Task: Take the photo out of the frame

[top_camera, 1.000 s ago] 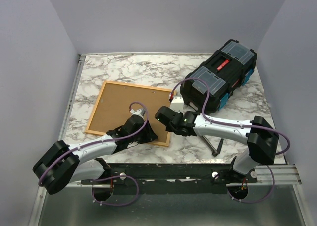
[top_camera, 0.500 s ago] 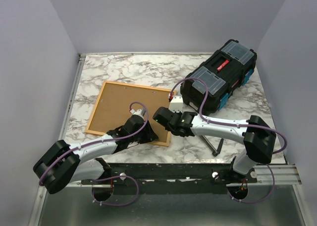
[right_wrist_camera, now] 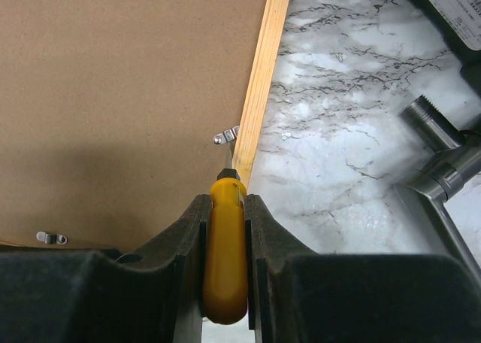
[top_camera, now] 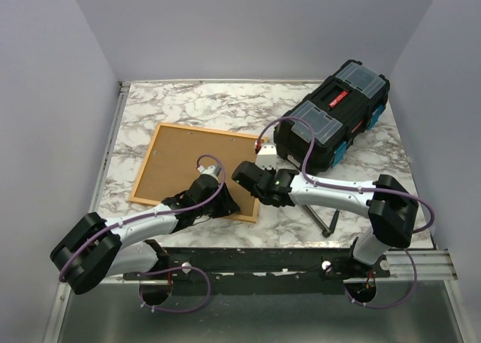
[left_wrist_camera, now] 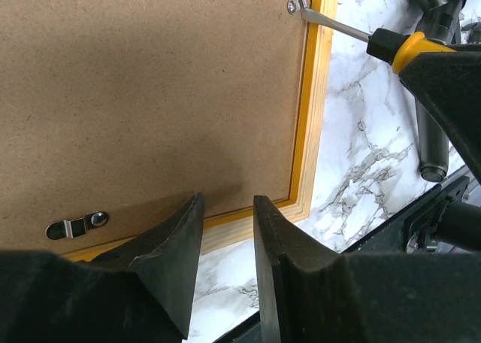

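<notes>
By the near edge of the face-down frame [left_wrist_camera: 308,132], the left claw [left_wrist_camera: 228,200] stood narrowly parted and empty, seemingly to steady it. Beyond, the right claw [right_wrist_camera: 225,200] gripped a screwdriver [right_wrist_camera: 225,268], tip at a clip [right_wrist_camera: 227,136] locking in the photo [right_wrist_camera: 113,72], likely to turn it aside

arms [top_camera: 139,223]: white-grey shells – black joints | cables [top_camera: 74,259]: purple, looped | left gripper [left_wrist_camera: 228,201]: black wedge fingers
</notes>
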Robot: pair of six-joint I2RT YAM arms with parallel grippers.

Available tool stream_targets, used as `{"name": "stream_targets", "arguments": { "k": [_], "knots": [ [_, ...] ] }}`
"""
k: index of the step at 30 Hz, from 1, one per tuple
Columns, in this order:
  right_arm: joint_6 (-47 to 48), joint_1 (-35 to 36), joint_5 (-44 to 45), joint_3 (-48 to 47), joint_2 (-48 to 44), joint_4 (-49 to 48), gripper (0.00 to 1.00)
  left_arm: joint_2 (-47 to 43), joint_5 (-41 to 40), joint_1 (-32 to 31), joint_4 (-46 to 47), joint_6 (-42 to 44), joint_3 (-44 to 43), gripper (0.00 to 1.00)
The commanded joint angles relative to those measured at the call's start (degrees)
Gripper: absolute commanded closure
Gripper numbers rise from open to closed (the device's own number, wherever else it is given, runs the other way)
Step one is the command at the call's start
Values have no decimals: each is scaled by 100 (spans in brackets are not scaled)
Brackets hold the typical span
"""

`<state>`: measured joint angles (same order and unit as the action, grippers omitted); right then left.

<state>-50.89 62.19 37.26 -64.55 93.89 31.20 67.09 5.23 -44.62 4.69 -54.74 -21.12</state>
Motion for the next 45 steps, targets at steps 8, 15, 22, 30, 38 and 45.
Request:
{"name": "stream_targets", "arguments": {
  "k": [8, 15, 22, 30, 38, 45],
  "knots": [
    [350, -113, 350, 141, 245, -610, 99, -38, 180, -1, -250, -54, 205, 66],
    [600, -127, 271, 209, 218, -938, 99, -64, 188, -11, -249, -63, 213, 66],
    [885, -126, 164, 320, -121, -1194, 99, -91, 165, -12, -323, -33, 143, 66],
    [1173, -126, 354, 341, -903, -1038, 99, -221, 127, -3, -605, 77, -155, 66],
    [1121, -128, 734, 996, -1972, -607, 99, -339, 24, -10, -928, 200, -427, 65],
    [655, -155, 920, 1760, -2965, -22, 99, -442, 48, -3, -1126, 304, -716, 64]
  ]
}}
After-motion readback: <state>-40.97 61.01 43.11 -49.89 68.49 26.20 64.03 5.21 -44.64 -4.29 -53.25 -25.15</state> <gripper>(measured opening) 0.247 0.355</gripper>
